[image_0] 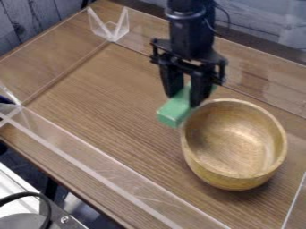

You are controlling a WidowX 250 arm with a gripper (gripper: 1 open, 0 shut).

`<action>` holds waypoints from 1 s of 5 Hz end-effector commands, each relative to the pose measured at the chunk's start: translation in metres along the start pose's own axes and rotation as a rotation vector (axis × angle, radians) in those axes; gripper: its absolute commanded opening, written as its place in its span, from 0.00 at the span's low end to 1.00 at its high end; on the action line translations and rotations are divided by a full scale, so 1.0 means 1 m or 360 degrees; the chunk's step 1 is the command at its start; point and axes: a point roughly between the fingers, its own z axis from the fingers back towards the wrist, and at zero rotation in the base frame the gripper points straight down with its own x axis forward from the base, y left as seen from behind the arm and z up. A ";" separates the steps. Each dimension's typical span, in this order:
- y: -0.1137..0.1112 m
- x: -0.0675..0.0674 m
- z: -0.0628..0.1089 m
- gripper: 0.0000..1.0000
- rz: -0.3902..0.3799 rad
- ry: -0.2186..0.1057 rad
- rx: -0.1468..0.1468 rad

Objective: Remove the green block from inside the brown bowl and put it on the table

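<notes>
A: Quick one, where's the target?
B: Small bright green matte bar, the block (177,109), hanging tilted under the black gripper (183,87). It's by the upper-left rim of the round light tan wooden bowl (233,145).
A: Jaws?
B: Clenched on the green bar, near its upper end. Fingertips partly hidden, but the grip reads fine.
A: In the bowl or out?
B: Looks out, to the left of the bowl's rim. Can't tell if it touches the rim, or how high it is over the brown wood-grain table (96,103).
A: What could go wrong?
B: Letting go too near the bowl: the bar could clip the thick rim and glance off. A low swing to the right could knock or shove the bowl. Tilted bar, small grip, so it might twist or slip, and a high drop could make it bounce.
A: Containers?
B: Just the bowl, nothing seen in its hollow.
</notes>
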 end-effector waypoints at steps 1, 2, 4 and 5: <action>-0.020 0.007 0.008 0.00 -0.0071 -0.0082 0.0003; -0.034 0.003 0.008 0.00 -0.0109 -0.0076 -0.0012; -0.027 0.004 0.004 0.00 -0.0118 -0.0061 -0.0006; -0.017 0.006 0.005 0.00 -0.0094 -0.0068 0.0006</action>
